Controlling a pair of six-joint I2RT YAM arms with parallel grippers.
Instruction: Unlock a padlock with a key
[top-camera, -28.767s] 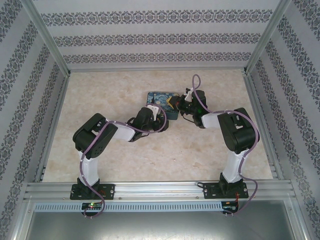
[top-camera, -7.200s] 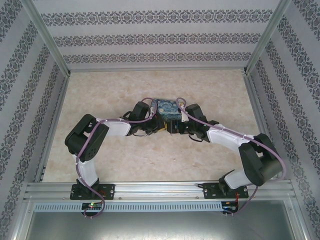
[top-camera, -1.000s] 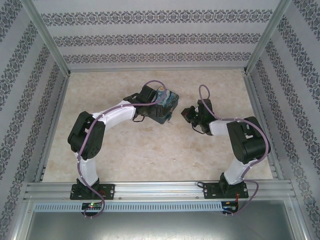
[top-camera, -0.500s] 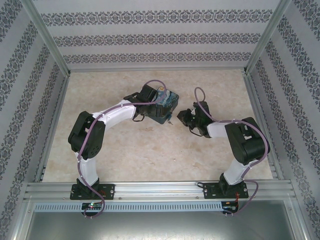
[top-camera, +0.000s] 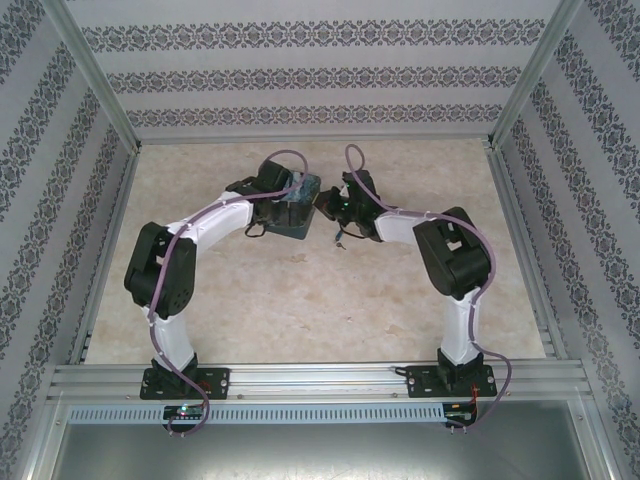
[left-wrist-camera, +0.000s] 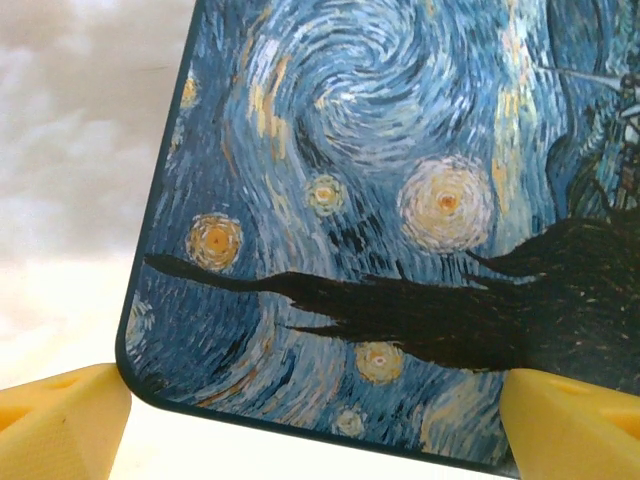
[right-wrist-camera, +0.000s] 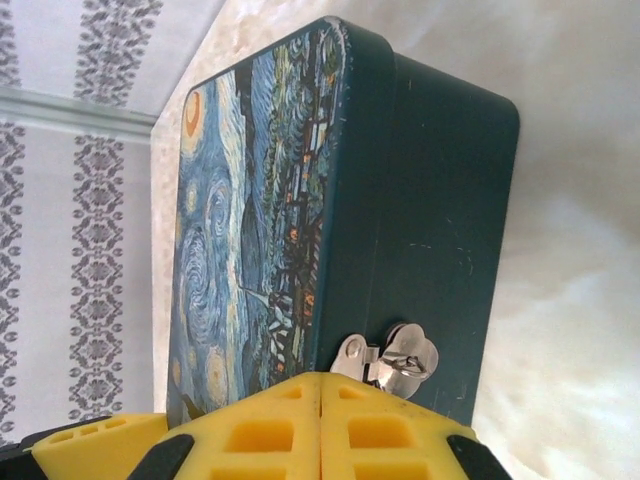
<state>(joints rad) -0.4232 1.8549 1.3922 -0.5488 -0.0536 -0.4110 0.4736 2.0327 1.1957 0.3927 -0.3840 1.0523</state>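
Note:
The blue swirl-patterned tin (top-camera: 296, 222) sits at mid-table under my left gripper (top-camera: 284, 200). In the left wrist view its painted lid (left-wrist-camera: 380, 200) is close below my left gripper (left-wrist-camera: 315, 430), which is open with yellow fingertips (left-wrist-camera: 65, 420) far apart: one is off the tin's corner and the other is over the lid. My right gripper (top-camera: 331, 205) is at the tin's right side. In the right wrist view it (right-wrist-camera: 320, 400) is shut just before the silver hasp (right-wrist-camera: 392, 360) on the tin's dark side wall (right-wrist-camera: 430, 200). No padlock hangs on the hasp.
A small blue padlock with its key lies on the marble tabletop (top-camera: 420, 330) just in front of the right gripper. Patterned walls and metal rails enclose the table on three sides.
The left arm has shifted the tin left and toward the back. The right gripper has swung left and back, right up to the tin's side. The small blue padlock with its key has stayed put.

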